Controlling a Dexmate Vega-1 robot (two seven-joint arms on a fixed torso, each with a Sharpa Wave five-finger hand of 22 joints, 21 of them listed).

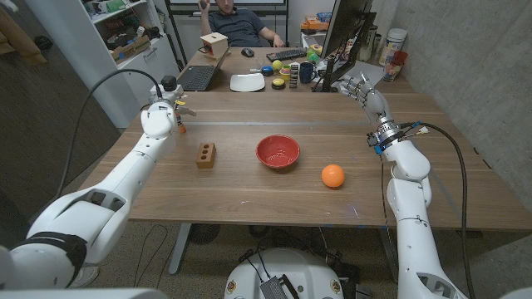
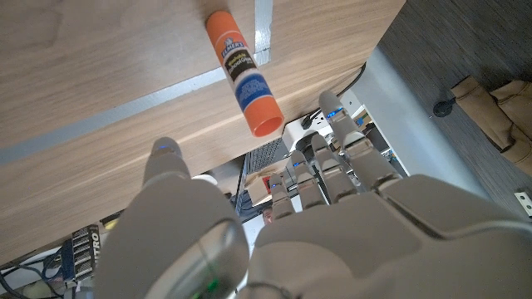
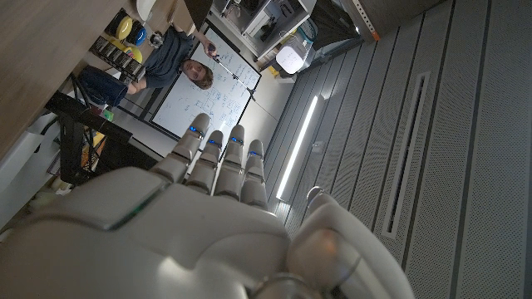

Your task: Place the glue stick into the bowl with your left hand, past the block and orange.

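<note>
**Glue stick upright, nothing gripped**

Glue stick [image 1: 181, 127] stands on the worktop [image 1: 249, 208] just beside the left hand [image 1: 166, 104], whose fingers [image 2: 332, 158] are apart, empty. Block [image 1: 205, 154], red bowl [image 1: 278, 152] and orange [image 1: 332, 176] sit mid-worktop. Right hand [image 1: 362, 89] hangs raised, fingers loosely spread.

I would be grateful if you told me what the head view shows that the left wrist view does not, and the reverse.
The head view alone shows the red round bowl, the brown wooden block, the orange and the right hand. The left wrist view alone shows the blue-and-white label on the orange glue stick, standing apart from the fingers. Both show the glue stick, the left hand and the wooden table.
</note>
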